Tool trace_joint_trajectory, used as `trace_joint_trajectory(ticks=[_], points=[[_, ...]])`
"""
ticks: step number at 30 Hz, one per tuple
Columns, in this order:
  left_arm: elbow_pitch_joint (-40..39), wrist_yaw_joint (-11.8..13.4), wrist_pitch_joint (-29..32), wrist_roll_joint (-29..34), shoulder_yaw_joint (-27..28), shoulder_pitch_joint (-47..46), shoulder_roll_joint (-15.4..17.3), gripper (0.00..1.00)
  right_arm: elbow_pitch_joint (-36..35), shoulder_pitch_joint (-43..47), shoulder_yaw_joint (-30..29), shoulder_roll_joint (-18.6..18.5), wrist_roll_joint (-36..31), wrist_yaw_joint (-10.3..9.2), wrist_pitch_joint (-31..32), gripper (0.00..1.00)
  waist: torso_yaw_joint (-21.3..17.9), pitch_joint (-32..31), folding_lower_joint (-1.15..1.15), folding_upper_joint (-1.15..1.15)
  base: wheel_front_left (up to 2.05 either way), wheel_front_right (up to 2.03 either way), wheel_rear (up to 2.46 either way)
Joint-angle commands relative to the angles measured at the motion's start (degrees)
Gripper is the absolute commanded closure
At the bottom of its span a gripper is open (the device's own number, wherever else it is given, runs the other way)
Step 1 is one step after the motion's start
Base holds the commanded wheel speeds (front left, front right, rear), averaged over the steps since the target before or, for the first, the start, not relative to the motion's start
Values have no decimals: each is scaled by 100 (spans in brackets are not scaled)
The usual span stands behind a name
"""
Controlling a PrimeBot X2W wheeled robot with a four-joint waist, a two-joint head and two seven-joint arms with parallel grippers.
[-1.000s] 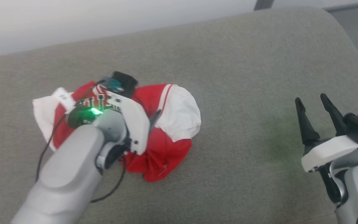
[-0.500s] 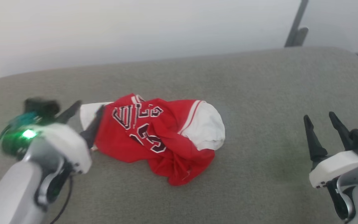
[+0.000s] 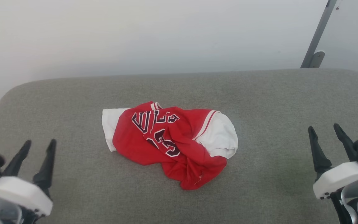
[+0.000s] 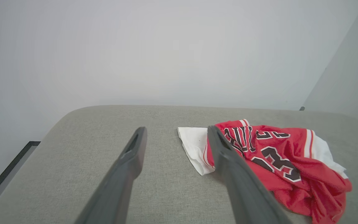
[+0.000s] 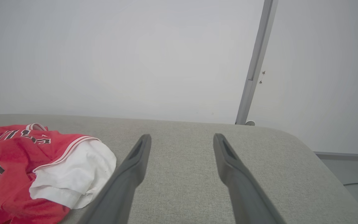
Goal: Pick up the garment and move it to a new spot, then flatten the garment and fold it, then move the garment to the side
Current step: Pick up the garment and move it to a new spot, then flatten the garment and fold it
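Garment place: the garment (image 3: 169,143) lies crumpled at the middle of the grey surface (image 3: 259,102), touched by nothing.
Left end effector: the left end effector (image 3: 40,141) stands at 9 o'clock of the garment, well apart, fingers spread wide with nothing between them.
Right end effector: the right end effector (image 3: 323,126) stands at 3 o'clock, also well apart, spread wide and empty.
Risk, layers: the cloth is doubled over itself, so a pinch into the heap would likely catch several layers and lift a bundle instead of an edge.
Risk, drag: the weave of the surface looks grippy, so cloth pulled across it may bunch again rather than spread.
Risk, digging: the surface looks padded, so pointed fingers pressed low could sink in and miss thin fabric.
Cloth: thin, limp jersey knit, red body, white sleeve at 3 o'clock (image 3: 219,137) and another at 9 o'clock (image 3: 109,127), striped trim, black white-edged lettering creased across the top.
Shape: a low irregular heap, wider than deep, with a puckered red bunch at 5 o'clock (image 3: 194,177).
Surface make: grey woven upholstery, matte, with rounded corners.
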Motion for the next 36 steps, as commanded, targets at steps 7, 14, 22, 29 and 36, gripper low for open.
trace_joint_trajectory(ticks=[7,14,22,29,36], points=[[76,-99,-550,-232,366,648,-55,0,-102,206,-120,92,-28,-8,34,0,48,-66,0,0,0,0,0],[161,-254,-886,-371,537,962,-93,0,-189,326,-197,143,-35,-8,59,0,117,-85,0,0,0,0,0],[169,-266,-953,-359,537,981,-93,0,-254,397,-205,163,-24,-8,85,0,181,-80,0,0,0,0,0],[117,-245,-943,-392,496,912,-123,0,-253,372,-197,204,119,-8,224,0,262,-26,0,0,0,0,0],[5,-235,-927,-371,386,740,-202,0,-90,85,67,149,318,-8,646,0,482,178,0,0,0,0,0]])
